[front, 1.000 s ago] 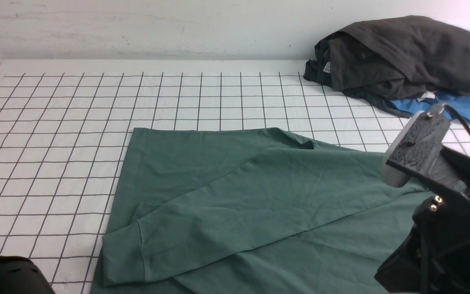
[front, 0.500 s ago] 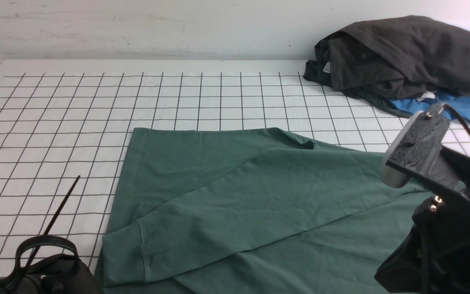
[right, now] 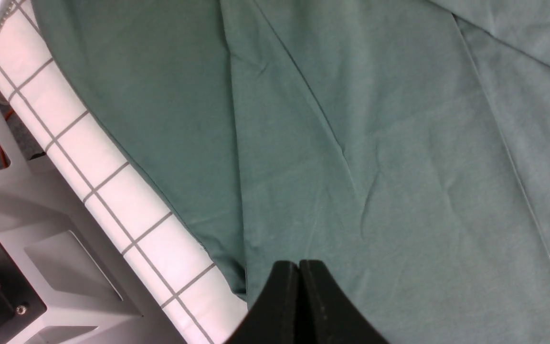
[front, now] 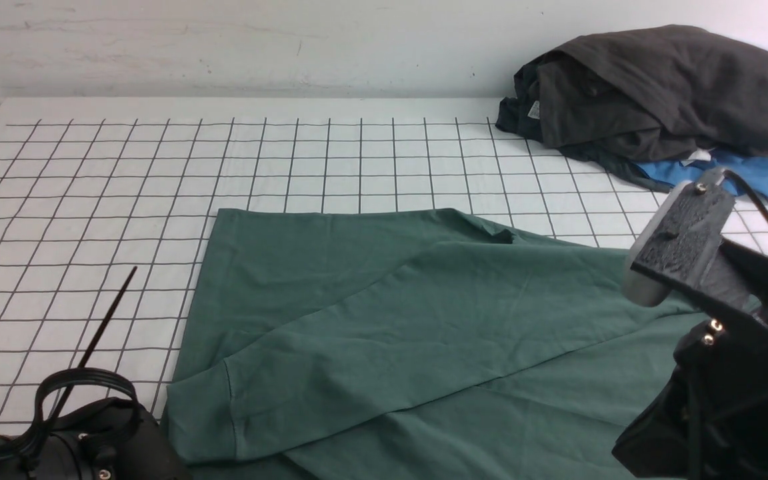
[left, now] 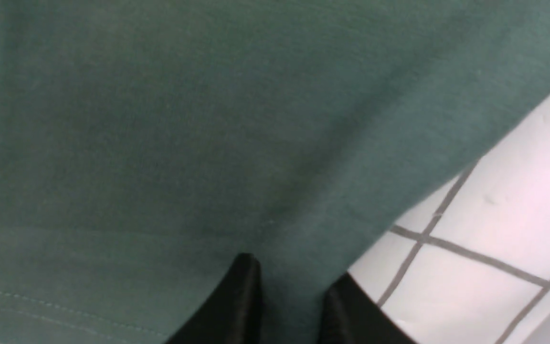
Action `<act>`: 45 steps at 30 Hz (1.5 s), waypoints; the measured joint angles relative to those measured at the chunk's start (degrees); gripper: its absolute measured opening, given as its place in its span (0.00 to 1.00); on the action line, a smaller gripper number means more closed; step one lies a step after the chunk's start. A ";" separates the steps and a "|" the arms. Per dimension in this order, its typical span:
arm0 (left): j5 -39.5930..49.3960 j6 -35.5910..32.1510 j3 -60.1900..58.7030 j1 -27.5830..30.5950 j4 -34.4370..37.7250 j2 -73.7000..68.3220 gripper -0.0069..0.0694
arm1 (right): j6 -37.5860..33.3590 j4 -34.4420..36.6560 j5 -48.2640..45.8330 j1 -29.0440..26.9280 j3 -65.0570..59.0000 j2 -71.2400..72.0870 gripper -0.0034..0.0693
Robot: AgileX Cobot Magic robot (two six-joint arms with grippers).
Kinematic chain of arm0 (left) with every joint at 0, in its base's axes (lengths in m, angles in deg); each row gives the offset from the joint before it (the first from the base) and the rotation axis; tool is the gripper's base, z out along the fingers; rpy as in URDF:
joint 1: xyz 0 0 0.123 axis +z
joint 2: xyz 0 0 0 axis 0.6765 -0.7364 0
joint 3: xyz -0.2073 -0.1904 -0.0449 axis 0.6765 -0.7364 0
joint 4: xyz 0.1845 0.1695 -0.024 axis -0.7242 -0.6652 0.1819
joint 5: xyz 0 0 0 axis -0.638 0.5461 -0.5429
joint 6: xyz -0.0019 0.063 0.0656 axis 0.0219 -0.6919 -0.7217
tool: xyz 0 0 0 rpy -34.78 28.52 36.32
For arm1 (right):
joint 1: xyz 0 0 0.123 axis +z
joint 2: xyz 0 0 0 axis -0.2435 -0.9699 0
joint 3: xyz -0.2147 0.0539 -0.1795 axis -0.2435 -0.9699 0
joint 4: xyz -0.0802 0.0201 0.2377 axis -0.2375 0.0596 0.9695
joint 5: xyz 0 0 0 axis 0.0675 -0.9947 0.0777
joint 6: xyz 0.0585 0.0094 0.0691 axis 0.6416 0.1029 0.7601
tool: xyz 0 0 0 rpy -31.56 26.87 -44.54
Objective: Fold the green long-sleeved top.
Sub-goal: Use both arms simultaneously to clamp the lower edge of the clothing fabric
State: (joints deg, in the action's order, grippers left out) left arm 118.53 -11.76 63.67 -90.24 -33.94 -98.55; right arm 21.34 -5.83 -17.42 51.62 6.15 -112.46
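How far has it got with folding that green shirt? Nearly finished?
Early on. Done: one sleeve lies folded across the body of the green top. In hand: the left gripper sits at the top's edge, though a firm pinch can't be confirmed; the right gripper is shut above the cloth. Left: the body folds, since it lies spread wide.

Gridded table point(front: 91, 200) — green long-sleeved top point(front: 391, 320) spread, clothes heap point(front: 657, 93) behind.
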 joint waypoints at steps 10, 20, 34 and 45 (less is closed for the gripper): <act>3.09 0.17 0.06 0.00 -1.47 0.00 0.09 | -2.70 0.00 0.00 0.00 0.00 0.00 0.03; 10.59 1.97 0.12 0.00 -4.45 4.86 0.09 | -12.03 -0.71 0.24 0.00 -11.02 0.00 0.06; 8.58 2.08 0.12 0.00 -2.22 5.55 0.09 | -12.88 -13.18 14.04 0.00 -29.80 0.05 0.87; 7.10 2.08 0.12 0.00 -0.59 5.62 0.09 | -12.88 -30.91 26.32 0.00 -38.81 0.48 0.87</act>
State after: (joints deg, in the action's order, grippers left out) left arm 125.63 -9.67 63.79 -90.24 -34.53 -92.93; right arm 8.47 -36.75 8.90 51.62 -32.67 -111.98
